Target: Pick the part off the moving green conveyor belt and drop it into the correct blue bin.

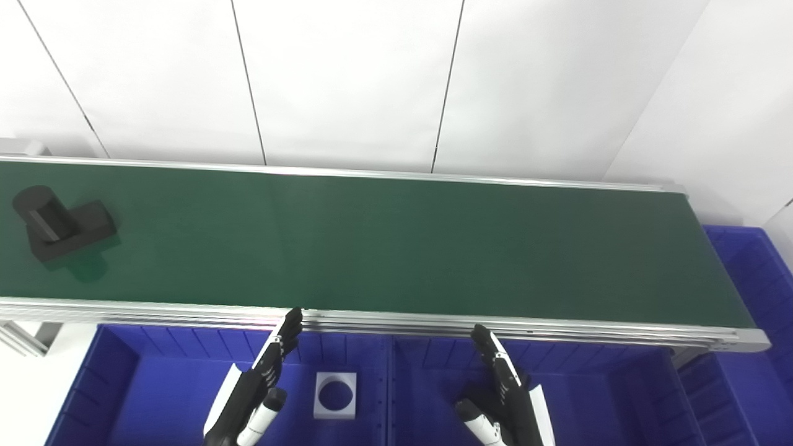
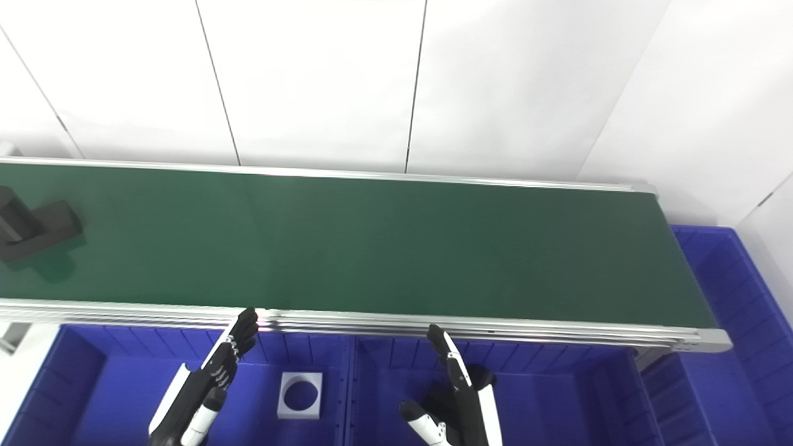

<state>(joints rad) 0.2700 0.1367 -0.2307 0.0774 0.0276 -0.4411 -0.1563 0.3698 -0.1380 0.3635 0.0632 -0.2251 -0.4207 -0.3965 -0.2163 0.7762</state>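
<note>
Riding the conveyor belt [image 1: 396,241] near its left end was one black part [image 1: 59,226]; one white block [image 1: 336,394] lay in the left blue bin [image 1: 142,396], the middle bin [image 1: 588,396] held one black part, and the left hand [image 1: 260,384] and right hand [image 1: 502,390] hovered spread and empty.

Twin head cameras side by side — steeply down over the same conveyor belt [image 1: 396,241] — bins [image 1: 155,396] nearest.

Both arms come up from below, held low and side by side. The black-and-white left hand [image 1: 254,387] is stretched flat, fingers [image 1: 286,334] straight and pointing forward, thumb hanging beneath, holding nothing. The matching black-and-white right hand [image 1: 503,396] mirrors it, fingers extended and slightly spread, thumb out to its inner side, also empty.
</note>
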